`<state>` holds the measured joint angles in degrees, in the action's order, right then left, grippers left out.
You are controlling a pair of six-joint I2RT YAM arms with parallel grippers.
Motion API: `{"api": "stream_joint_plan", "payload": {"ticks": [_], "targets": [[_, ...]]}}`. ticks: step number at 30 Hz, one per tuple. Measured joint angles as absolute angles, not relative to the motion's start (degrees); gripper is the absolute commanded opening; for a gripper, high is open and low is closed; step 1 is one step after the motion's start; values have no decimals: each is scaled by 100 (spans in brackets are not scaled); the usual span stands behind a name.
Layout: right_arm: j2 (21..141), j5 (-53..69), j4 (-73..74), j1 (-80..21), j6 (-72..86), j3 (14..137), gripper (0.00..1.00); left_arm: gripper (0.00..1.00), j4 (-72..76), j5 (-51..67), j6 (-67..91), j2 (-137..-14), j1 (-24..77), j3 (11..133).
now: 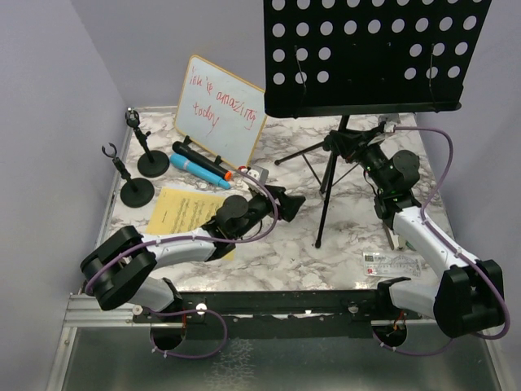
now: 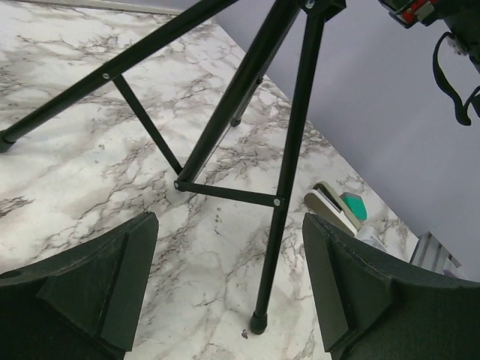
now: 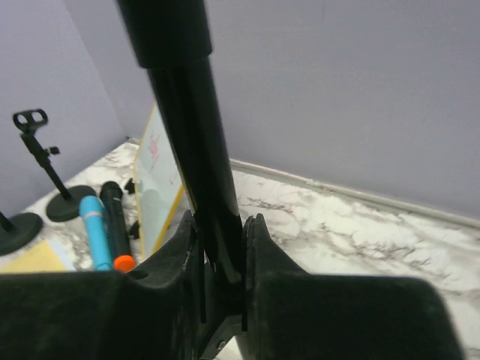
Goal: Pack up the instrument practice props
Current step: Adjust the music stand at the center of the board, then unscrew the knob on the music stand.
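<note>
Music desk: the tall black perforated music desk [image 1: 370,53] stands upright at the far right part of the marble surface [image 1: 269,261], with its tripod legs [image 2: 285,187] spread on the surface.
Right gripper: the right gripper [image 3: 223,247] is at the pole of the music desk, below the perforated plate. Its fingers [image 3: 180,259] press on the pole from both sides and pinch it.
Left gripper: the left gripper [image 2: 229,277] is well above the surface and faces the tripod legs. Its fingers [image 2: 112,289] are spread wide, apart from the legs.
Microphones: the black microphone [image 1: 199,157] and the blue microphone [image 1: 195,169] lie side by side, just in front of the whiteboard [image 1: 220,110] and to the left of the tripod legs.
Mic holders: the two mic holders [image 1: 152,161] stand upright near the left edge of the surface, and the nearer one [image 1: 135,191] is just beside the sheet.
Sheet music: the yellow sheet music [image 1: 183,210] lies flat on the left side, partly under the left arm.
Whiteboard: it stands tilted and has red writing on it.
Other things: a clear ruler [image 1: 395,262] lies near the base of the right arm, and a small stapler [image 2: 334,204] lies to the right of the tripod legs.
</note>
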<state>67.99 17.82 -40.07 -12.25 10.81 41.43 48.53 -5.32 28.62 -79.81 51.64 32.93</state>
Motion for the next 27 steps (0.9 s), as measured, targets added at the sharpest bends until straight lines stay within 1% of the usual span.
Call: {"api": "stream_joint_plan", "payload": {"ticks": [6, 11, 18, 27], "targets": [[6829, 2244, -3813, -1138, 895, 4285, 1, 84, 4659, -314, 2886, -7841, 4816, 3297], [6956, 3092, -3603, -1037, 952, 4510, 1, 84, 4547, -130, 2694, -7712, 4711, 3343], [7164, 4237, -3656, -788, 1243, 4687, 1, 86, 4431, 248, 2023, -7706, 4560, 3736], [7168, 4641, -3627, -716, 1251, 4720, 1, 84, 4657, 672, 906, -8211, 4495, 4442]]}}
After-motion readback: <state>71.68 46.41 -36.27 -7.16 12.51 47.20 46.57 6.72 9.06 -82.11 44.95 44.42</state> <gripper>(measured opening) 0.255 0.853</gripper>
